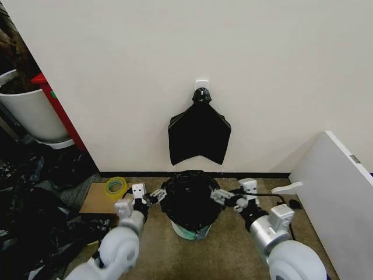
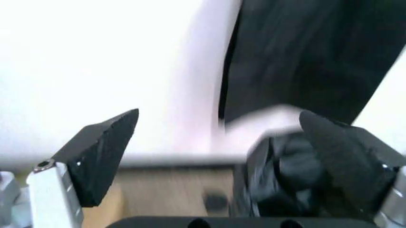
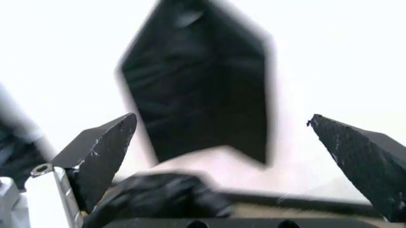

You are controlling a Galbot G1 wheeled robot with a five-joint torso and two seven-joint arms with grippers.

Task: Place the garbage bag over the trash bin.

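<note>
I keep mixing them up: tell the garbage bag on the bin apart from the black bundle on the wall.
The garbage bag is wrinkled and rounded, draped over the trash bin on the floor; the black bundle is flat, smooth and shield-shaped, hanging from a clip. Both are black plastic.

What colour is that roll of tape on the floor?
Yellow-green; the tape roll shows best in the head view.

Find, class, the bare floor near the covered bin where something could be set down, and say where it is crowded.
Bare carpet lies in front of the trash bin, between the robot's arms, and to its right toward the white panel. It is crowded at the garbage bag, flanked by the left gripper and right gripper, and at left by cardboard and tape roll.
</note>
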